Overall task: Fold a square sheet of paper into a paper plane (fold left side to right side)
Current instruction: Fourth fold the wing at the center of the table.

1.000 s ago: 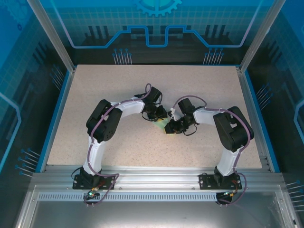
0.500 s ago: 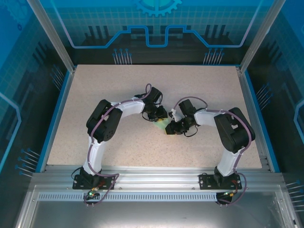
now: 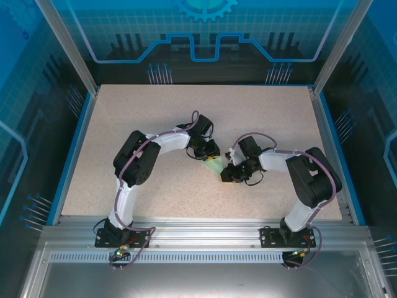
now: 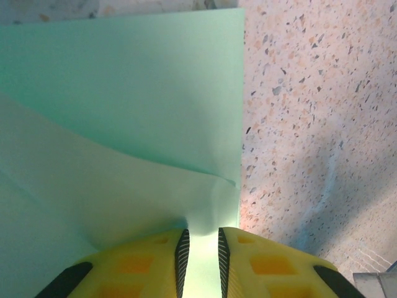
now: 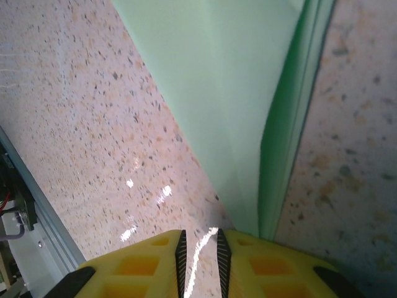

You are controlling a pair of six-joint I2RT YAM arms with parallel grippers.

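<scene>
square sheet of paper (image 3: 214, 163) | on the table (image 3: 136, 118), mid, between the two arms; part-folded, one layer raised | thin, light, limp; judged to crease and slip easily, so best pinched at an edge near a corner | left gripper (image 4: 201, 254) part open over its near edge | right gripper (image 5: 198, 254) jaws narrow beside the folded tip; can't tell if it grips

Mint-green paper (image 3: 214, 164) rests on the speckled table (image 3: 136, 112).
</scene>
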